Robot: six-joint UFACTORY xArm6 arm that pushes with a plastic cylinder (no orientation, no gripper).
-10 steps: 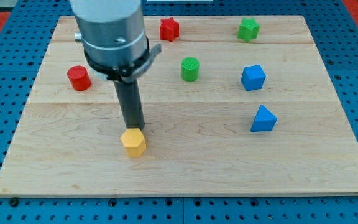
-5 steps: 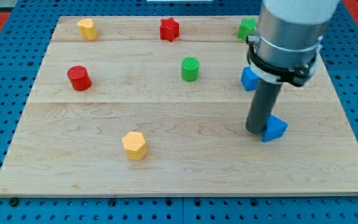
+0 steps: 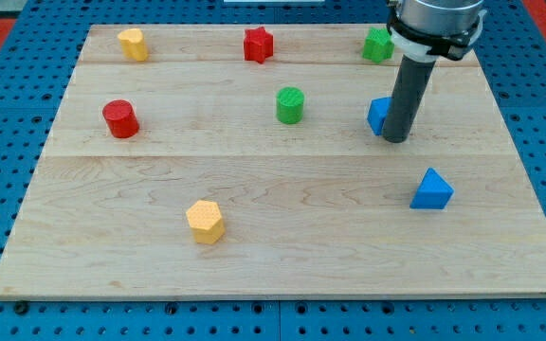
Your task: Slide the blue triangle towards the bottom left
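My tip rests on the wooden surface above and left of the blue triangle, apart from it. The rod, which has no fingers, hides part of a blue block beside it.

Legible text, labels, brands, numbers, signs: none. No readable marking on the bench, the blocks or the rod.

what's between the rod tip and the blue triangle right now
Nothing. In the camera view, only bare wood separates my tip from the blue triangle, which lies toward the view's bottom right of it. The blue cube sits behind the rod.
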